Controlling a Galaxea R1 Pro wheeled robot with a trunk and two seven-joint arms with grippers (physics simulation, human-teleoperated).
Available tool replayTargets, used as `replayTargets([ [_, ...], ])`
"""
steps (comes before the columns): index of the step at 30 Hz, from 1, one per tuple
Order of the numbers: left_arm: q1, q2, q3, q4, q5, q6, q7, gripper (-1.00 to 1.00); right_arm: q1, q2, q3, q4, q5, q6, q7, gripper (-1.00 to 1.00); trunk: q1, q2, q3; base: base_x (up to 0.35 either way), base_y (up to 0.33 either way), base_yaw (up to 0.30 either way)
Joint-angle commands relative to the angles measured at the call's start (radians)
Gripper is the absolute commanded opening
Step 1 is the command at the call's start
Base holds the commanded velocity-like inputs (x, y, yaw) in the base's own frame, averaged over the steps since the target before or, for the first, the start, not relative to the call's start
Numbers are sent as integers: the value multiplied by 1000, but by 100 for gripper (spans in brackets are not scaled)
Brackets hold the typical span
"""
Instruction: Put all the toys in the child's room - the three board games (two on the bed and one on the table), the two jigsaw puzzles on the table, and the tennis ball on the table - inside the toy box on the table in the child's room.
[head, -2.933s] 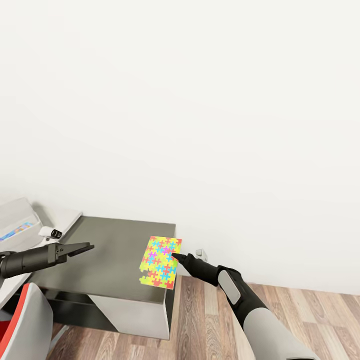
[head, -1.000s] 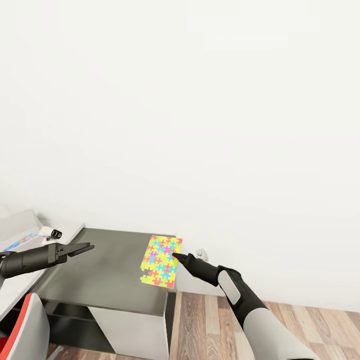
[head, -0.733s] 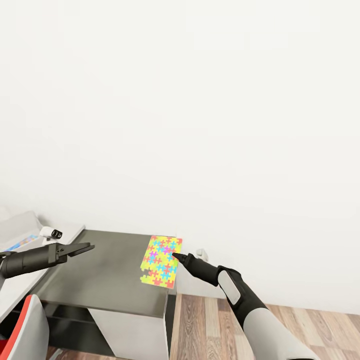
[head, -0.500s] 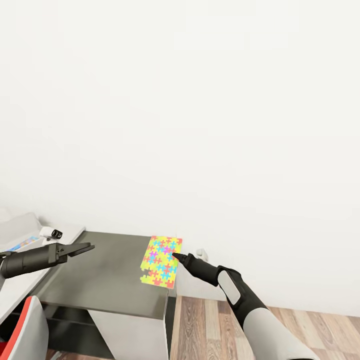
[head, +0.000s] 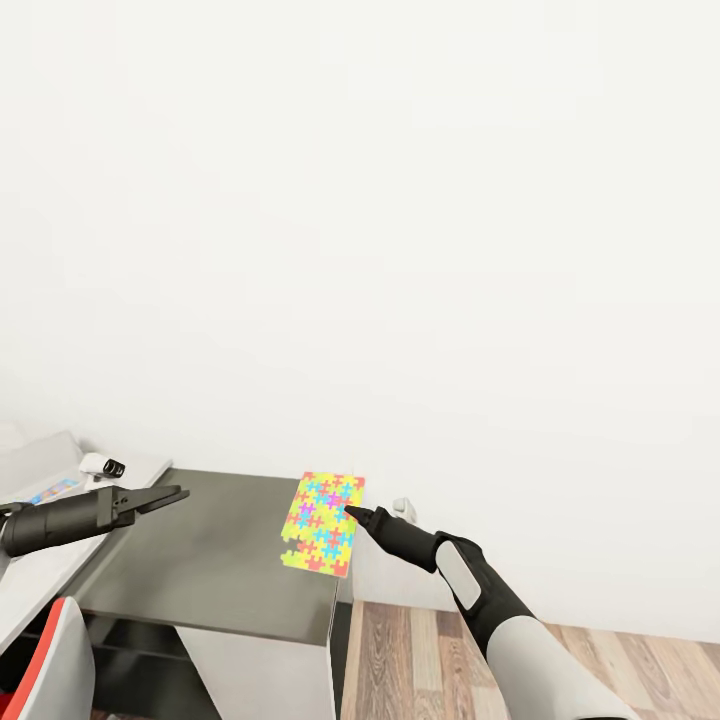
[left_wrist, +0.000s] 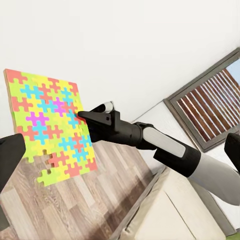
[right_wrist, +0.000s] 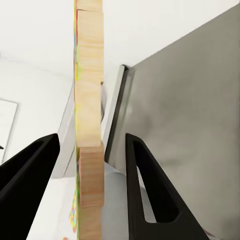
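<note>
In the head view a jigsaw puzzle (head: 320, 522), a thin square of yellow, pink, blue and orange pieces, is held upright above the right end of the dark cabinet top (head: 200, 545). My right gripper (head: 350, 512) is shut on its right edge. The right wrist view shows the puzzle's wooden edge (right_wrist: 90, 125) running between the two black fingers (right_wrist: 145, 190). My left gripper (head: 180, 492) hovers open over the cabinet's left part, holding nothing; its wrist view faces the puzzle (left_wrist: 47, 130). At the far left stands the pale toy box (head: 35, 452), with something colourful inside (head: 55, 490).
The white table (head: 40, 575) joins the cabinet at the left. A red and white chair (head: 45, 660) stands at the bottom left. Wood-plank floor (head: 600, 660) lies to the right of the cabinet, and a blank white wall rises behind everything.
The whole picture has shifted, so the toy box and table sit lower in view. Both arms keep the same pose and the puzzle stays in the right gripper.
</note>
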Motion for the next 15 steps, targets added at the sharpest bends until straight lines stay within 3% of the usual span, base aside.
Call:
replayTargets([
  [1,-1,0,0,0,-1,11,-4,100,-1,0,-1,0,-7,7,-1,-100,1,-2,-1,0,0,0],
  [15,-1,0,0,0,-1,11,-4,100,-1,1,-1,-2,-7,-6,-1,-100,1,-2,19,0,0,23],
])
